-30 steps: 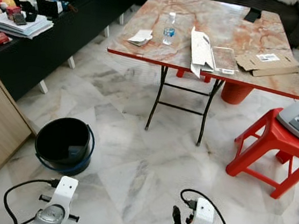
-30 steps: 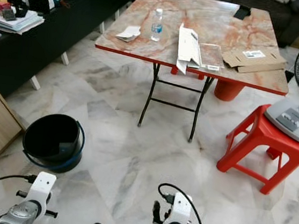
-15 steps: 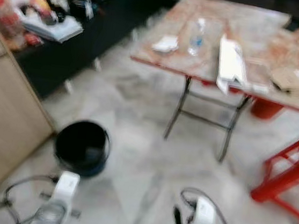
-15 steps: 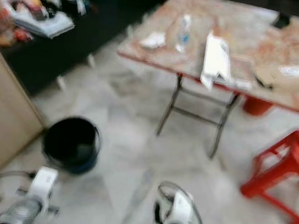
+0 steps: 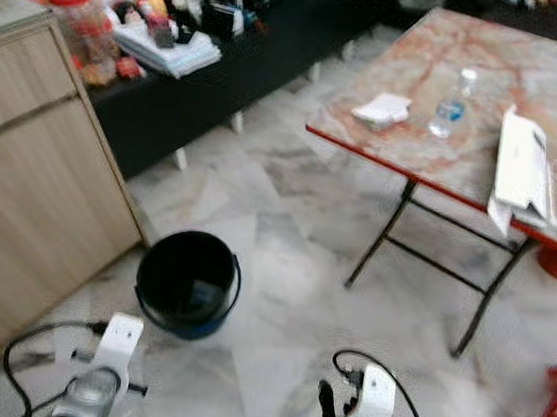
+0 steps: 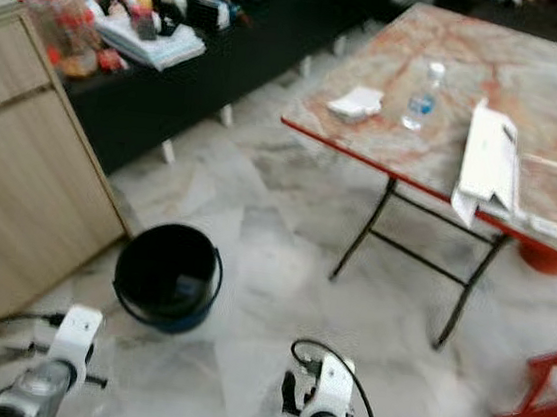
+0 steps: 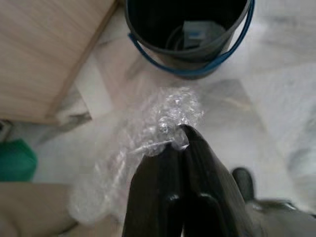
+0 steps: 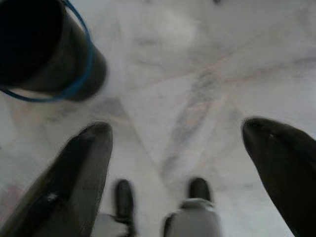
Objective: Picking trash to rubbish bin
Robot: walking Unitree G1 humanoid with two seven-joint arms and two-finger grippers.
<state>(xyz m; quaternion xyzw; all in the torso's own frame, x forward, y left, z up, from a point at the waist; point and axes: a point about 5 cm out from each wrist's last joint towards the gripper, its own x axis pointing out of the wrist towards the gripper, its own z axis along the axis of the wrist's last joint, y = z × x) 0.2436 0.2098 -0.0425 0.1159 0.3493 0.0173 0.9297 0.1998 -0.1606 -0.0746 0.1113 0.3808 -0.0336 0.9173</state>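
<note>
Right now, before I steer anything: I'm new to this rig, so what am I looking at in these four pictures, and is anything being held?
You are seeing through a walking humanoid robot. The two wide pictures come from the twin cameras in its head, looking down at the floor ahead; the silver arms at the bottom edge are its own.

The other two come from cameras on its wrists, looking along each gripper's black fingers. The left gripper is shut on a wad of clear bubble wrap, the trash. The right gripper is open and holds nothing.

Ahead on the marble floor stands the black bucket with a blue handle, serving as the bin, beside a wooden cabinet. To the right is a folding table carrying a water bottle, a folded tissue and a flattened white carton.
</note>
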